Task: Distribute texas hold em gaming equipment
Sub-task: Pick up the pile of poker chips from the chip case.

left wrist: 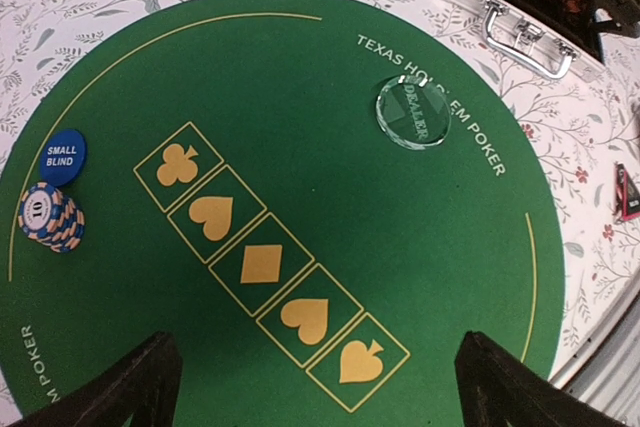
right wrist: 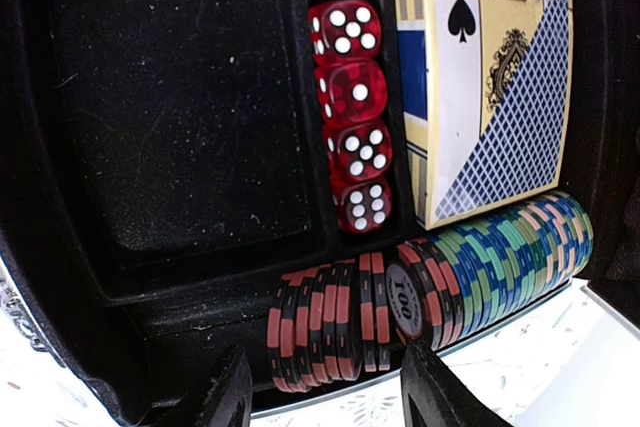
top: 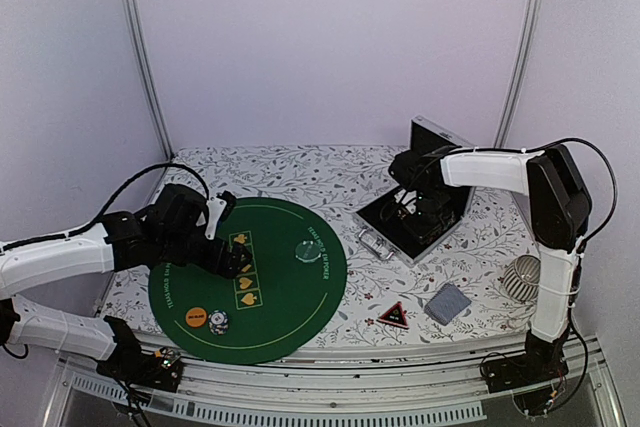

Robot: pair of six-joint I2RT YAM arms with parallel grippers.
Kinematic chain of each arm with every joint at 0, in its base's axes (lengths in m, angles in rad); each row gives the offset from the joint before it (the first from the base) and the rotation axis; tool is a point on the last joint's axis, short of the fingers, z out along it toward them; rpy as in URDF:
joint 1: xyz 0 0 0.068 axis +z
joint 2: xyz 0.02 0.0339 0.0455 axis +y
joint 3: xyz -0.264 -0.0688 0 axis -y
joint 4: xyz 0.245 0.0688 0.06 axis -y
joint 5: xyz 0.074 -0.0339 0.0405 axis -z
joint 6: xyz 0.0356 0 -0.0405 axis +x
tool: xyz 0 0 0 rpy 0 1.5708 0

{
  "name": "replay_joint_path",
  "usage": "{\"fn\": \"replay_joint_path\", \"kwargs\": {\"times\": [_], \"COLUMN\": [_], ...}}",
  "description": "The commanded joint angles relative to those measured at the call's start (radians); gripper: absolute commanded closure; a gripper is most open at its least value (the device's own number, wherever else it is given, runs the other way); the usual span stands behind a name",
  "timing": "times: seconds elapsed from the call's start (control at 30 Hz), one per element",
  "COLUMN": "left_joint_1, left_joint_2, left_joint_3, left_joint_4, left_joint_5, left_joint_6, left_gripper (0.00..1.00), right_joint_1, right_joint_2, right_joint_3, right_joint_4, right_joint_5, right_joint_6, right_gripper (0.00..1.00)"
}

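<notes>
While left end effector [left wrist: 318, 367] gapes over mat [left wrist: 300, 77] centre, right end effector [right wrist: 325, 377] straddles chips [right wrist: 345, 322], grip unclear

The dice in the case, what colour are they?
The dice are see-through red with white dots, clearest in the right wrist view.

1. A small stack of striped chips [left wrist: 50, 219] stands on the green mat [left wrist: 330, 197], just beside a flat orange disc [top: 196, 317].
2. A clear disc [left wrist: 413, 113] that says DEALER lies flat on the mat, well apart from them.
3. A red-black triangle token [top: 393, 315] and a little pile of grey-blue cards [top: 448, 303] lie near each other on the flowery surface [top: 300, 167].
</notes>
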Motion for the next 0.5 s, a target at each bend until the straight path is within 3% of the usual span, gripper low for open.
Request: {"fn": "replay_joint_path", "kwargs": {"times": [0.0,0.33,0.47], "left_joint_1": [0.013,0.013,0.013], "left_joint_2": [-0.014,-0.02,-0.02], "left_joint_3": [-0.013,-0.015,-0.014], "left_joint_4": [0.008,0.008,0.008], "left_joint_5": [0.008,0.01,0.009], "left_joint_6": [-0.007,-0.007,-0.007], "left_gripper": [0.02,0.02,0.02], "right_joint_1": [-0.012,-0.046,-0.062], "right_joint_2": [0.025,0.051,0.056], "right_joint_3": [-0.009,-0.028,-0.032], "right_joint_4": [0.024,0.067,0.076], "right_joint_5": [-0.022,-0.061,-0.071], "right_joint_6": [-0.016,-0.034,-0.039], "right_gripper": [0.48,0.55,0.68]}}
